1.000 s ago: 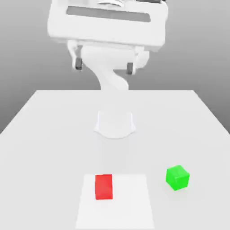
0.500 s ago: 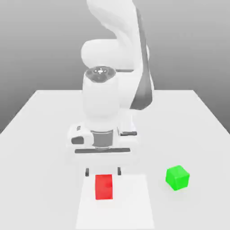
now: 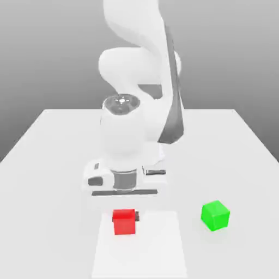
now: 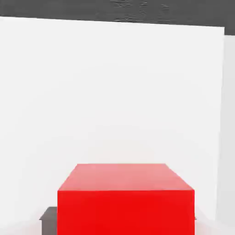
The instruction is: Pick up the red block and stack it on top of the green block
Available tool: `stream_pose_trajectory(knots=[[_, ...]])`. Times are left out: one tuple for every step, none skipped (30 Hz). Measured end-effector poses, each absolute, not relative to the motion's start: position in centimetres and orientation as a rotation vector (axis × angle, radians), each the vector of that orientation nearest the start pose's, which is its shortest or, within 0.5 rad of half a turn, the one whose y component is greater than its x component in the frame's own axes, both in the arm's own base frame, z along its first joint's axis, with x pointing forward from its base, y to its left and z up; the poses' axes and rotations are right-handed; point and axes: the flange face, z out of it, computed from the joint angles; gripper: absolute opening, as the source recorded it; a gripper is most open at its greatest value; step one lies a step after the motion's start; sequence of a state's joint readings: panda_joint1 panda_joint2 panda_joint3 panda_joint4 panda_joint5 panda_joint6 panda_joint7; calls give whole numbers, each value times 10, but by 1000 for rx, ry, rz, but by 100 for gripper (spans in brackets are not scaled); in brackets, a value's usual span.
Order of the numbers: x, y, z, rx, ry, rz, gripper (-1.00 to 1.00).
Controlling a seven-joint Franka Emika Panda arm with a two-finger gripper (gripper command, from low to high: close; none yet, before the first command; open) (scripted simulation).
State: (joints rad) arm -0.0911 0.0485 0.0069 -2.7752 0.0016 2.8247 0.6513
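The red block (image 3: 125,222) is a small cube over the far edge of a paler square patch (image 3: 139,250) on the white table. My gripper (image 3: 125,217) comes down on it from above and is shut on it. One dark fingertip (image 3: 137,217) shows against the side of the block toward the exterior view's right. In the hand view the red block (image 4: 125,199) sits close up between the fingers, with a dark finger pad (image 4: 48,219) at its side. The green block (image 3: 215,214) rests on the table toward the exterior view's right, about a hand's width from the gripper.
The arm's white body (image 3: 131,131) rises behind the gripper over the middle of the table (image 3: 54,152). The table's edges run along both sides of the exterior view.
The hand came down from high up to the red block and its fingers closed on the block. The block now appears slightly higher and squarer in the exterior view.
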Motion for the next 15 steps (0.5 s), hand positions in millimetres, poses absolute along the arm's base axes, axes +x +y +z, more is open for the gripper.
stream_pose_trajectory(knots=[[383, -25, 205, -2943, 1097, 0, -100], [383, -14, 210, -2962, 1047, 0, -100], [383, -3, 213, -2981, 992, 0, -100], [383, 10, 216, -3002, 928, 0, -100], [382, 30, 219, -3028, 837, 0, -100], [380, 52, 222, -3055, 736, 0, -100], [377, 68, 224, -3073, 657, -1, -100], [374, 83, 227, -3088, 582, -1, -100], [370, 97, 229, -3101, 508, 0, -100], [366, 111, 232, -3112, 435, 0, -100], [362, 124, 234, -3121, 364, 0, -100], [357, 137, 236, -3128, 293, 0, -100], [352, 150, 239, -3134, 222, 0, -100], [346, 163, 241, -3138, 149, 0, -100], [339, 176, 243, -3141, 73, 1, -100]])
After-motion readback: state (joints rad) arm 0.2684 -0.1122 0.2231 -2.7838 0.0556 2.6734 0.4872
